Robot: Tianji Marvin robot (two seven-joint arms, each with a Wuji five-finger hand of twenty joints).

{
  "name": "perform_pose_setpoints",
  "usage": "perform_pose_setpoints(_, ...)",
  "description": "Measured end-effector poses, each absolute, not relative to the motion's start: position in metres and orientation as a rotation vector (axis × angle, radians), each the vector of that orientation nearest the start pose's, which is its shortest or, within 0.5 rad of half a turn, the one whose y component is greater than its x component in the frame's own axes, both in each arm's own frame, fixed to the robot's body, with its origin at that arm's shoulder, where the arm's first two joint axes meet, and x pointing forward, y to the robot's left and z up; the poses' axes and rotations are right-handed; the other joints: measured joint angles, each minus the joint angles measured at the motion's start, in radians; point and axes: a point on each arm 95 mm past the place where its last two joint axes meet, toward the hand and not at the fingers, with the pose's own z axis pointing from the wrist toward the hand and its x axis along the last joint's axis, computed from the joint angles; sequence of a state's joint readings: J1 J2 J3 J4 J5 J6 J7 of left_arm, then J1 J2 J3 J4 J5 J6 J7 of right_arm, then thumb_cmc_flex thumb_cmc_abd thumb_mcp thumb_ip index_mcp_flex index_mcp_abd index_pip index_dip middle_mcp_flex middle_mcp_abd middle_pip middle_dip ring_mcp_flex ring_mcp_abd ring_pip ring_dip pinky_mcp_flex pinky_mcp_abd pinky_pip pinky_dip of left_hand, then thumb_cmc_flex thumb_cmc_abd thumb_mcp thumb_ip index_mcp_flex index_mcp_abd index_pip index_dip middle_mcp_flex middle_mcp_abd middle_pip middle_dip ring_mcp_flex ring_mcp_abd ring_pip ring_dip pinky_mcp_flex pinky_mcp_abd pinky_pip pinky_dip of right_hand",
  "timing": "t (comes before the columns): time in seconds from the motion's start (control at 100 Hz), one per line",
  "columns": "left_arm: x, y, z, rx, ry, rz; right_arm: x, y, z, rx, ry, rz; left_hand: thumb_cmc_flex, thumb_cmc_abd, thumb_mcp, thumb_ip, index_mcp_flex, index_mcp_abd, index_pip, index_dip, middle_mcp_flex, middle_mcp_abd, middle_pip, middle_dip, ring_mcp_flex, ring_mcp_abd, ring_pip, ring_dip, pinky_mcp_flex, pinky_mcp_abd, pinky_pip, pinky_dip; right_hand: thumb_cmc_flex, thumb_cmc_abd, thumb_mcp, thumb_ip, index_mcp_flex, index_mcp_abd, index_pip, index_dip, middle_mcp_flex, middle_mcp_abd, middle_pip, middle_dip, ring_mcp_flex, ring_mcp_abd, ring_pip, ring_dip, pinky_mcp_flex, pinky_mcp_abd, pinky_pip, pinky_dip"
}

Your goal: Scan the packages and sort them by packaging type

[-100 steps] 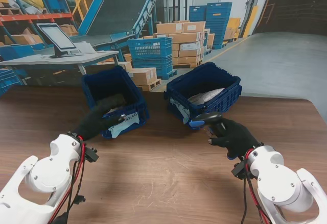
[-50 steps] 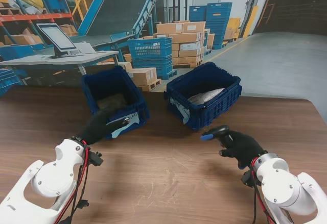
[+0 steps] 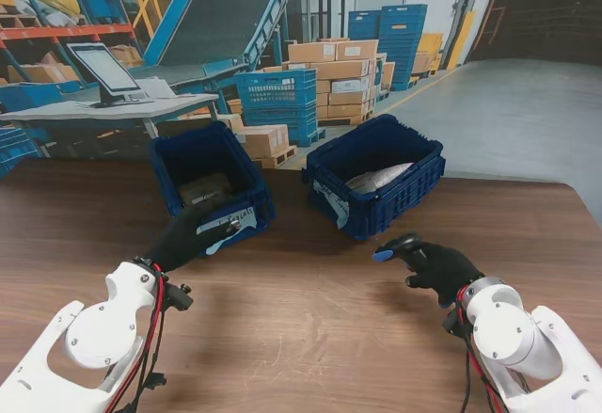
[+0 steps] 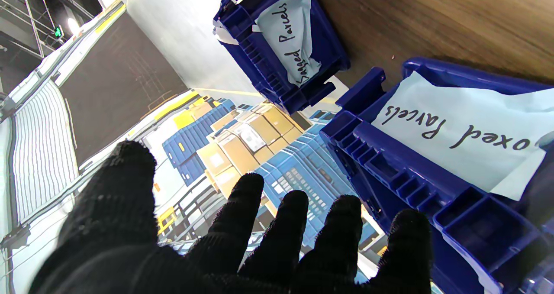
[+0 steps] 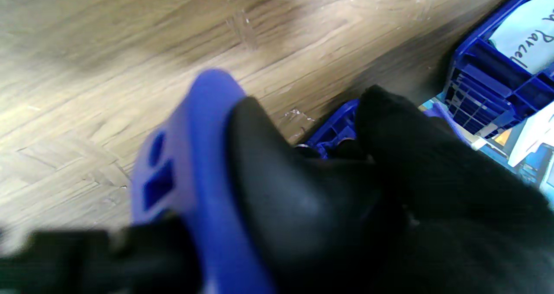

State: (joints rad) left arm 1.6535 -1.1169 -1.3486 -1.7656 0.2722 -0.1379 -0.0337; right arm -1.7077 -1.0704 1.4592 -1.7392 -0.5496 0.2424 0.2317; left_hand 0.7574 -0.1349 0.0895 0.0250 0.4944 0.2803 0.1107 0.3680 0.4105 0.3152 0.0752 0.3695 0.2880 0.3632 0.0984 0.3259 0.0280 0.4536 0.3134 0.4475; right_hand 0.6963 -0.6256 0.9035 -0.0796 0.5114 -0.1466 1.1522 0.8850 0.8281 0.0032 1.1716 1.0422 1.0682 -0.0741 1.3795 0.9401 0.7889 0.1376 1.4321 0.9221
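Note:
Two blue crates stand at the table's far side. The left crate (image 3: 167, 164), labelled for boxed parcels (image 4: 458, 125), holds a brown box (image 3: 205, 189). The right crate (image 3: 419, 182), labelled for bagged parcels (image 4: 290, 38), holds a grey bag (image 3: 378, 177). My left hand (image 3: 188, 235) is empty with fingers spread, just in front of the left crate's label. My right hand (image 3: 442, 269) is shut on a black and blue barcode scanner (image 3: 395, 245), nearer to me than the right crate; the scanner (image 5: 203, 190) fills the right wrist view.
The wooden table (image 3: 310, 338) stretches toward me between the arms. Beyond its far edge are a desk with a monitor (image 3: 103, 70), stacked cardboard boxes (image 3: 343, 79) and blue warehouse crates (image 3: 277, 93).
My left hand has barely moved in front of the left crate. My right hand has pulled the scanner away from the right crate, nearer to me.

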Motion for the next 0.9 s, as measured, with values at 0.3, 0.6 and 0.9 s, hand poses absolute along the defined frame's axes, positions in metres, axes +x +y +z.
perform_pose_setpoints(0.3,0.385,0.003,-0.272,-1.702,1.046,-2.162,0.395,-0.095,-0.330,1.923,1.223,1.329,0.000,0.000,0.000,0.000,0.015,0.000,0.000,0.000,0.000,0.001,0.000,0.000,0.000,0.000,0.000,0.000,0.000,-0.001,-0.003,0.000,0.000,0.000,0.000,0.000,0.000,0.000,0.000,-0.001,0.000,0.000,0.000,0.000,0.000,0.000,0.000,0.000,0.001,0.000,-0.001,0.000)
perform_pose_setpoints(0.6,0.383,0.001,-0.273,-1.703,1.072,-2.170,0.407,-0.107,-0.348,1.914,1.220,1.275,0.000,0.000,0.000,0.000,0.015,0.000,0.000,0.000,0.000,0.002,0.000,0.000,0.000,0.000,0.000,-0.001,0.000,-0.002,-0.013,0.000,0.000,0.000,0.000,0.000,0.000,0.000,0.000,-0.004,0.000,0.000,0.000,-0.001,0.000,0.000,0.000,0.000,0.001,0.000,-0.001,-0.001)
perform_pose_setpoints(0.9,0.383,0.002,-0.276,-1.724,1.076,-2.185,0.420,-0.112,-0.360,1.887,1.216,1.240,0.000,0.000,0.000,0.000,0.015,0.000,0.000,0.000,0.000,0.005,0.000,0.000,-0.011,0.000,0.001,-0.001,-0.001,-0.007,-0.014,0.000,0.000,0.000,0.000,0.000,0.000,0.000,0.002,-0.019,0.000,0.000,0.000,-0.010,0.001,0.000,-0.004,0.000,0.001,0.000,-0.006,-0.002)
